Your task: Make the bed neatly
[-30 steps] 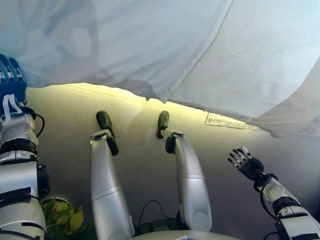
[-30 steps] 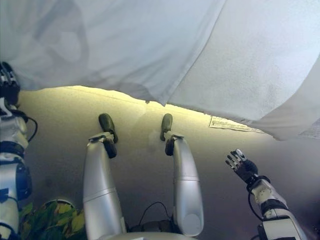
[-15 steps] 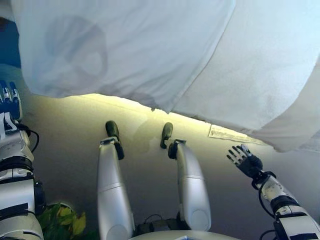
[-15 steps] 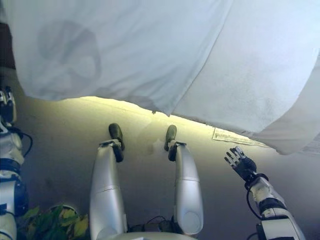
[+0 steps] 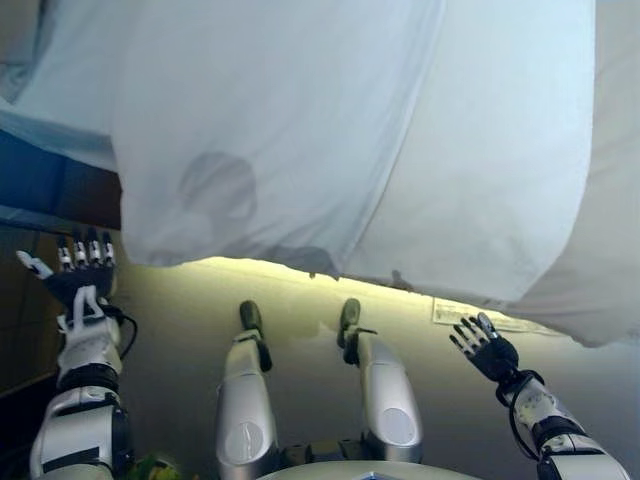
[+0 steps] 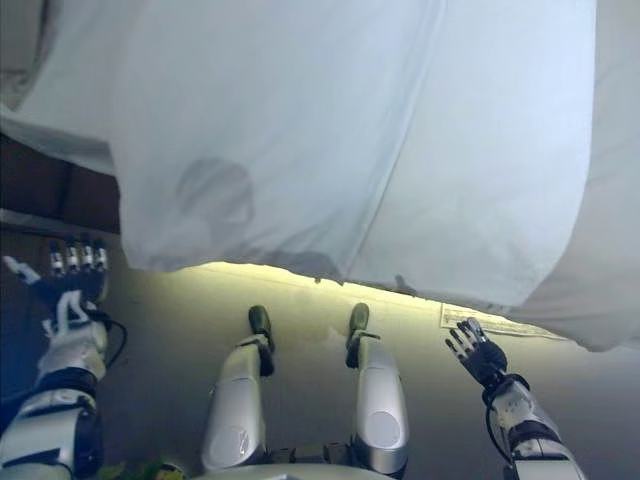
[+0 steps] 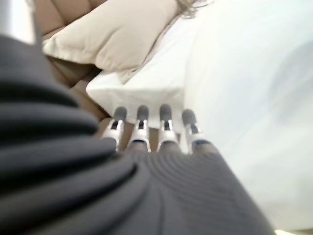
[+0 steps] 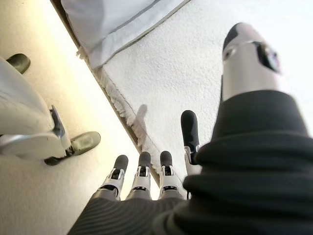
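A white sheet (image 5: 330,140) covers the bed and hangs over its near edge, reaching almost to the floor. Under it shows a textured white blanket (image 8: 181,73) with a fringed edge. A beige pillow (image 7: 112,36) lies at the head of the bed. My left hand (image 5: 78,280) is raised at the lower left, fingers straight, just off the sheet's corner and holding nothing. Low on the right, my right hand (image 5: 485,345) is open with spread fingers, below the hanging sheet and clear of it.
A lit strip of pale floor (image 5: 180,310) runs under the bed's edge. The dark bed frame (image 5: 50,190) shows at the left beside the sheet. A paper label (image 5: 470,312) lies on the floor at the right. Green leaves (image 6: 150,468) peek in at the bottom left.
The camera has tilted up, so more of the bed shows. My left hand has come in from the view's edge and now stands below the sheet's corner. The right hand rose a little and shifted sideways.
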Tool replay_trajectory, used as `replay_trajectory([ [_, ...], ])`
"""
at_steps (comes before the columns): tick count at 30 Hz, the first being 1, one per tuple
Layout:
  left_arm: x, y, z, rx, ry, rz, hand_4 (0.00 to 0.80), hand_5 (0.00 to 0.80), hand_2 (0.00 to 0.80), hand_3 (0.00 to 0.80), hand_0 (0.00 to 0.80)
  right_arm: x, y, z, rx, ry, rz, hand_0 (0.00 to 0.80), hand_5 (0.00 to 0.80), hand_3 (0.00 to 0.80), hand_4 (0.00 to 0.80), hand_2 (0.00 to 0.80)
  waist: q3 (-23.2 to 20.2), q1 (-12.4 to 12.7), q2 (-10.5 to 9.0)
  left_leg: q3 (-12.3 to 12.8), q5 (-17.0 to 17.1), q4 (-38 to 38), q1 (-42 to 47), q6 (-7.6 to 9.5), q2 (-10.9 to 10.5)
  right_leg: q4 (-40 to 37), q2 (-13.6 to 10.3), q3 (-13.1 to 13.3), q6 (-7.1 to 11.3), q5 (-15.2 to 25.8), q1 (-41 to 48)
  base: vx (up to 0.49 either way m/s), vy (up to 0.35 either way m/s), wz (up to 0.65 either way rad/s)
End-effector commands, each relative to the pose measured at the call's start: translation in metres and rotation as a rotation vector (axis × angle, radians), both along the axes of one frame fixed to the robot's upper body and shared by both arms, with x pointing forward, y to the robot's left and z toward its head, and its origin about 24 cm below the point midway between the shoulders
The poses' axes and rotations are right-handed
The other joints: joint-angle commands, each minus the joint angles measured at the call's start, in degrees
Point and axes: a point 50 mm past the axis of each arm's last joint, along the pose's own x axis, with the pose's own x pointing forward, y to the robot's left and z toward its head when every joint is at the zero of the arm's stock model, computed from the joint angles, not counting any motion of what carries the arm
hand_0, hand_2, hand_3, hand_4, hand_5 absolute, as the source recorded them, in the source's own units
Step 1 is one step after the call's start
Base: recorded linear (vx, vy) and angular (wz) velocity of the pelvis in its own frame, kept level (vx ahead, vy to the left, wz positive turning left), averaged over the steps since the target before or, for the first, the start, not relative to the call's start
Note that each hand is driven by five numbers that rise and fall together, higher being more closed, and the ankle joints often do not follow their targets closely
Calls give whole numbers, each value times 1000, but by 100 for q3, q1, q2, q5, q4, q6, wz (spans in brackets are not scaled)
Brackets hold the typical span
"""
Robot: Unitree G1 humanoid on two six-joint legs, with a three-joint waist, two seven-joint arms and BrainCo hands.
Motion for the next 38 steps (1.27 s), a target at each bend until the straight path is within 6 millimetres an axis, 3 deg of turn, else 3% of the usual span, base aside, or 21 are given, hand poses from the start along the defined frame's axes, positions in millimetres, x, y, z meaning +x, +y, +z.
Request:
replay_trajectory([
  [1,-30,9,-24,75,164,-37,0,0,0,0,0,-25,-6,-10,-29,35,-19,0,0,0,0,0,-966,101,-59,102,-560,24,489,-194,-232,-1079,-415,-179,571,562,657,218,-79,-1],
  [6,-72,-14,-76,100,437,-127,0,0,0,0,0,-57,10,-34,4,137,-14,0,0,0,0,0,-1602,86,72,160,-254,-913,1390,-220,-283,-1772,-239,-272,604,739,1478,199,-88,-1],
  [9,-98,-31,-104,150,646,-197,0,0,0,0,0,-73,32,-51,31,230,-9,0,0,0,0,0,-1942,85,126,205,-151,-1286,1738,-206,-286,-1970,-156,-308,597,801,1739,162,-57,0],
  [18,-155,-100,-158,345,1128,-632,0,0,0,0,0,-113,74,-80,177,473,-137,0,0,0,0,0,-2371,-42,243,348,-224,-1585,2300,-138,-265,-2164,72,-230,464,688,2171,59,-15,-4],
  [22,-168,-130,-169,454,1225,-873,0,0,0,0,0,-131,83,-87,139,646,-89,0,0,0,0,0,-2450,-84,294,410,-290,-1623,2466,-82,-260,-2210,135,-149,433,666,2281,46,8,-18],
  [26,-174,-145,-173,489,1261,-1039,0,0,0,0,0,-123,91,-87,77,662,68,0,0,0,0,0,-2513,-113,309,452,-317,-1629,2571,-73,-243,-2225,165,-114,416,657,2350,34,6,-15],
  [38,-173,-148,-173,409,1238,-1042,0,0,0,0,0,-129,89,-88,25,716,128,0,0,0,0,0,-2562,-155,340,490,-334,-1659,2692,-30,-223,-2225,216,24,411,649,2407,11,9,-7],
])
